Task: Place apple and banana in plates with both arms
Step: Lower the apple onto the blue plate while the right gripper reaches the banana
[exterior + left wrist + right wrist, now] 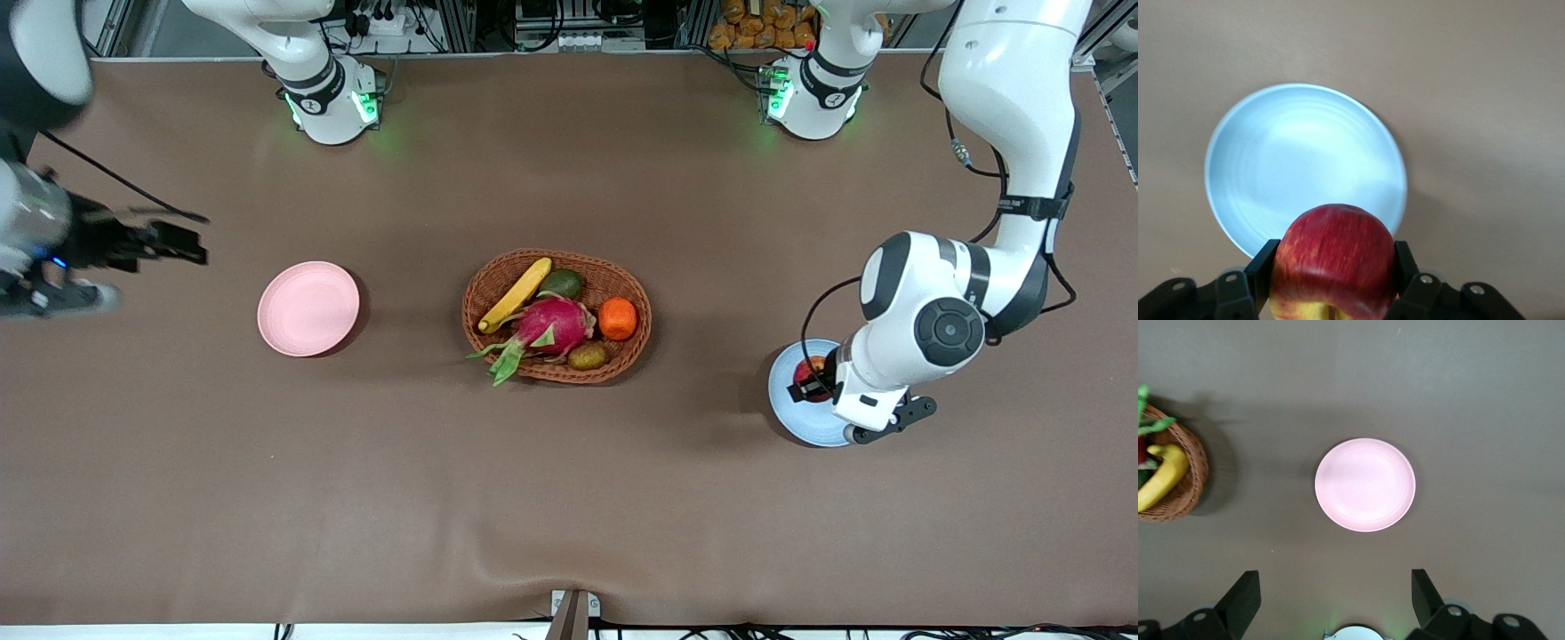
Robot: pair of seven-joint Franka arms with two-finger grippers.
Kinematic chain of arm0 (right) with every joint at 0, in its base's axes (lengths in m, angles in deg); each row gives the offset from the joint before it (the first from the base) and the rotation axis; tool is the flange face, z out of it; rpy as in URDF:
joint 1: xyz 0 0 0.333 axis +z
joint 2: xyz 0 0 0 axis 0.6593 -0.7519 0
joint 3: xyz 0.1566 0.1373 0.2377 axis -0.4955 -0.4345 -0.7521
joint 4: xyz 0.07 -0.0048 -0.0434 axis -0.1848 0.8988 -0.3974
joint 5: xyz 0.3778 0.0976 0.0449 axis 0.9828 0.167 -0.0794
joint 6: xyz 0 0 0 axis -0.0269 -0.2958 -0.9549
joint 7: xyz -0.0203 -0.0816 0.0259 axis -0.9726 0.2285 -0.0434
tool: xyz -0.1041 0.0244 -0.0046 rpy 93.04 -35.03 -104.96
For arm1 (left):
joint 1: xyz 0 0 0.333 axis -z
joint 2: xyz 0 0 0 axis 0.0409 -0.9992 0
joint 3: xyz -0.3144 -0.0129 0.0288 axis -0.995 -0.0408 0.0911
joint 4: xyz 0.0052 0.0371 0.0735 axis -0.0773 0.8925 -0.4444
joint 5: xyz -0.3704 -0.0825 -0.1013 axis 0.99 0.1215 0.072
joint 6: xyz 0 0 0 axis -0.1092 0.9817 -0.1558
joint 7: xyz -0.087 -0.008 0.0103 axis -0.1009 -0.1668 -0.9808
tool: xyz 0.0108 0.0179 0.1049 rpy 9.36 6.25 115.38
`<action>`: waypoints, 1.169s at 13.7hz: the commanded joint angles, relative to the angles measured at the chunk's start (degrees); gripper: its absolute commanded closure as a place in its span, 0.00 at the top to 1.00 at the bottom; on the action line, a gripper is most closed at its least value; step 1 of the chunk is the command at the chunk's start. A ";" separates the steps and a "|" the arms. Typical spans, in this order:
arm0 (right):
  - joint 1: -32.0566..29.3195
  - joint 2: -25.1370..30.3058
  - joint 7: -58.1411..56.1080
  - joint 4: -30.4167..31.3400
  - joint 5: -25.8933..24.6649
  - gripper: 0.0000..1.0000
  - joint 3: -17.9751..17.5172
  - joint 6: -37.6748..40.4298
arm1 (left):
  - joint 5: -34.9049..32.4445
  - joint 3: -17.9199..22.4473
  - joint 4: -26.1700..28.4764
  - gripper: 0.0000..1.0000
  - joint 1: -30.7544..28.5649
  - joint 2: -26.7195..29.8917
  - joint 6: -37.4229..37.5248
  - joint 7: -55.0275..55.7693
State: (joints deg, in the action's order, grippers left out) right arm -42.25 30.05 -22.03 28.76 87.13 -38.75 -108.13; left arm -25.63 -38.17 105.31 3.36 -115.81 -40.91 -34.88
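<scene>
My left gripper (813, 382) is shut on the red apple (811, 369) and holds it over the pale blue plate (791, 413). In the left wrist view the apple (1333, 260) sits between both fingers (1265, 267), above the edge of the blue plate (1298, 160). The yellow banana (516, 293) lies in the wicker basket (622, 284). The pale pink plate (308, 308) is bare. My right gripper (182, 244) is open and empty, up in the air toward the right arm's end of the table, beside the pink plate (1365, 485). Its fingers (1245, 600) stand wide apart.
The basket also holds a magenta dragon fruit (551, 324), an orange (617, 318), a green avocado (562, 284) and a brown kiwi (587, 356). The right wrist view shows the basket (1188, 463) and banana (1161, 480) at its edge. A brown cloth covers the table.
</scene>
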 commanded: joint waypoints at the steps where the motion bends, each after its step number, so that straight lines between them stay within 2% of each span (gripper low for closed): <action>1: -0.31 -6.04 0.11 -0.97 1.59 1.00 -0.02 -0.68 | -3.17 -0.38 -0.20 0.00 -1.37 -1.65 0.20 -2.22; 3: -0.22 -8.67 4.12 -0.97 1.77 1.00 -0.01 -2.08 | -3.97 -0.46 -0.38 0.00 -1.54 -3.23 0.20 -2.40; 5: 1.78 -10.70 9.84 -1.14 4.65 1.00 -0.10 -2.61 | -3.97 -0.46 -0.82 0.00 -1.37 -4.99 0.20 -3.19; 7: 5.03 -12.36 21.48 -1.06 6.07 1.00 -0.10 -4.27 | -3.97 -0.37 -0.82 0.00 -1.37 -5.78 0.20 -3.45; 9: 6.36 -14.47 32.24 -1.06 12.01 1.00 -0.10 -5.95 | -4.23 -0.20 -0.91 0.00 -1.46 -6.66 0.12 -3.71; 11: 7.15 -16.41 36.04 -0.97 17.04 1.00 -0.10 -6.57 | -8.17 -0.20 -1.00 0.00 -1.81 -7.10 0.12 -3.72; 15: 14.34 -18.08 53.52 -0.88 17.33 1.00 -0.10 -12.79 | -8.63 -0.20 -1.17 0.00 -1.63 -7.63 0.12 -2.66; 16: 16.10 -19.13 55.29 -0.80 17.24 1.00 -0.10 -14.55 | -8.54 -0.29 -1.17 0.05 -1.54 -7.72 0.12 -2.57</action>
State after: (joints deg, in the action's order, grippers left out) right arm -29.99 12.75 27.34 28.95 103.45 -39.25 -120.37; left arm -32.88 -38.17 105.18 1.80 -122.86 -41.03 -37.98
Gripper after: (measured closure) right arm 0.000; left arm 0.269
